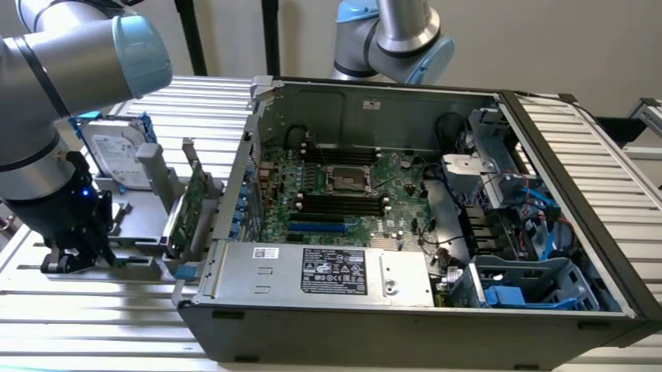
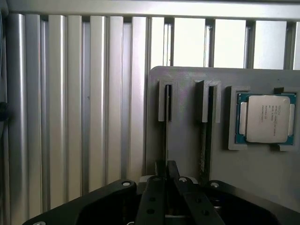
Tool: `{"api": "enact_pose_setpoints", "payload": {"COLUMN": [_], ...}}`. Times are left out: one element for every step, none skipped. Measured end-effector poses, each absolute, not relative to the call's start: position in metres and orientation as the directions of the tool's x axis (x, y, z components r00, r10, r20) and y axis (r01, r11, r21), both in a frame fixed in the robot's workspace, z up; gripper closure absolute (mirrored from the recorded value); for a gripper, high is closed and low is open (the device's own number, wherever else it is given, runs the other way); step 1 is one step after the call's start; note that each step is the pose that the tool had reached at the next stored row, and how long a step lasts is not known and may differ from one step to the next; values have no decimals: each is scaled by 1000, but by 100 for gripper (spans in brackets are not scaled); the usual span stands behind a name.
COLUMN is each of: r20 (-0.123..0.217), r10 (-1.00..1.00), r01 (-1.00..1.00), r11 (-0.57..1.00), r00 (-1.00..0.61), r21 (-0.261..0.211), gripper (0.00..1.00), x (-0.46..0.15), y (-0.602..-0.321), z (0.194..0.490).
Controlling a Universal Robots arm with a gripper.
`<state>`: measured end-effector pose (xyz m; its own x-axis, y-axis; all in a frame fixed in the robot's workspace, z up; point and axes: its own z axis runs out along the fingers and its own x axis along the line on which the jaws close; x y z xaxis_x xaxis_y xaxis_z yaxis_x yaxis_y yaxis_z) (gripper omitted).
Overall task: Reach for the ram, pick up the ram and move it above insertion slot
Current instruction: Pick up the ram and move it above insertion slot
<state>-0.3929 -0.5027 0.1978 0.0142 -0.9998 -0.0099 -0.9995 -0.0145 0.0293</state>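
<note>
The ram (image 2: 167, 117) stands edge-on as a thin dark strip in a slotted bracket of the grey holder plate (image 2: 187, 150). My gripper (image 2: 167, 172) is down over its near end, and the two fingers (image 2: 157, 190) are drawn together. In the exterior view the gripper (image 1: 68, 260) sits low on the grey holder (image 1: 139, 232), at the exterior view's left of the open computer case. The insertion slot is one of several parallel black sockets (image 1: 342, 204) on the motherboard, well away from the gripper.
A processor chip (image 2: 265, 117) lies in a recess of the holder plate, beside a second slotted bracket (image 2: 206, 101). A silver hard drive (image 1: 112, 155) stands behind the gripper, and a green expansion card (image 1: 184, 211) stands between gripper and case wall (image 1: 236, 194). A second arm (image 1: 398, 35) stands behind the case.
</note>
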Motion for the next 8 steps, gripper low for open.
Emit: {"api": "enact_pose_setpoints", "payload": {"r20": [-10,-10,-10,-10,-10,-10,-10,-10], "r10": [-1000,-1000,-1000,-1000,-1000,-1000,-1000,-1000], "r01": [-999,-999,-999,-1000,-1000,-1000,-1000,-1000], "r11": [-14,-14,-13,-11,-8,-6,-2,2], "r00": [14,14,12,10,8,5,2,-3], "r21": [29,29,29,29,29,29,29,29], "gripper": [87,87,87,87,87,87,87,87], "x": [-393,-393,-393,-393,-393,-393,-393,-393], "y": [-503,-503,-503,-503,-503,-503,-503,-503], "z": [198,198,198,198,198,198,198,198]}}
